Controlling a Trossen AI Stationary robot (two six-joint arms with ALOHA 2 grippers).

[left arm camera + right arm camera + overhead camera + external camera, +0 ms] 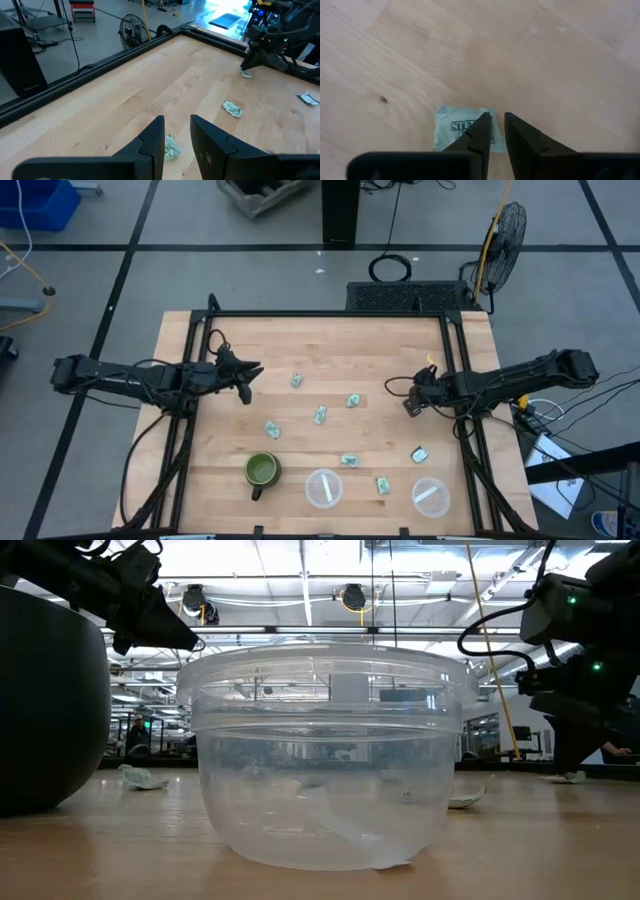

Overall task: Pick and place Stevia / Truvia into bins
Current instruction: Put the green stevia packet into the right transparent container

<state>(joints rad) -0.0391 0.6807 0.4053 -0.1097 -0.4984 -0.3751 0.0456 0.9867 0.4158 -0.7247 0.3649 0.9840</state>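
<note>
right gripper (497, 131) pinches narrowly at a stevia packet (462, 129) near the table's (340, 345) right edge; seven more lie loose, both bins (323, 488) hold little; left gripper (176, 136) hovers part-spread.

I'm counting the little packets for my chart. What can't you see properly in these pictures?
- High view: the packet under the right gripper is hidden by the gripper.
- Right wrist view: the fingers cover part of that packet, so its print is cut off.
- Low view: the clear cup and the dark mug block most packets.
- High view: packet print is too small to read.
</note>
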